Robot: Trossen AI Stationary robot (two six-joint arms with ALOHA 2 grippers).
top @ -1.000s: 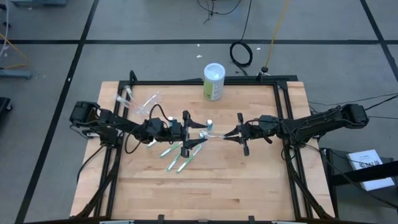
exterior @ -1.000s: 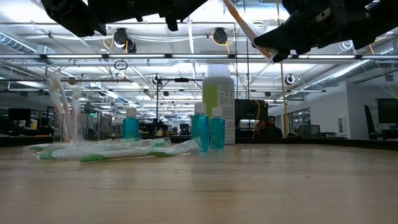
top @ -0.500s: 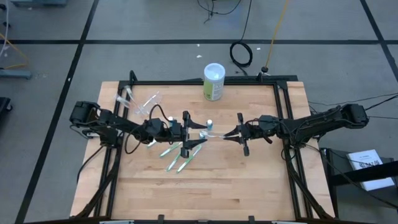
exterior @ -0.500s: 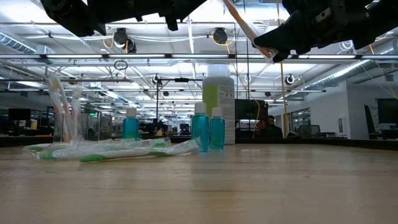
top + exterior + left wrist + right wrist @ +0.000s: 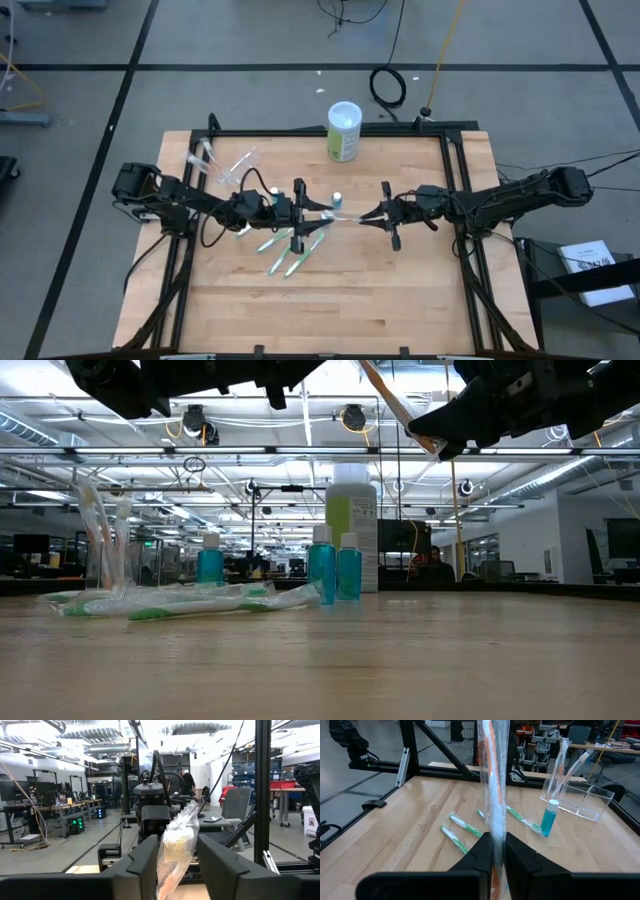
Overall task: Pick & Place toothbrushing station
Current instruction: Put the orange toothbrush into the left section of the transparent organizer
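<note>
Both grippers are mid-table above the wood on one wrapped pinkish toothbrush [image 5: 492, 780]: right gripper [image 5: 372, 215] clamped tight on one end, left gripper [image 5: 312, 212] fingers set around the other end with a visible gap, so close the left firmly before you release the right, my call. The brush is thin, orange-pink in crinkly clear wrap, slippery-looking. The clear cup [image 5: 232, 166] sits at the far left, holding two brushes upright.
</note>
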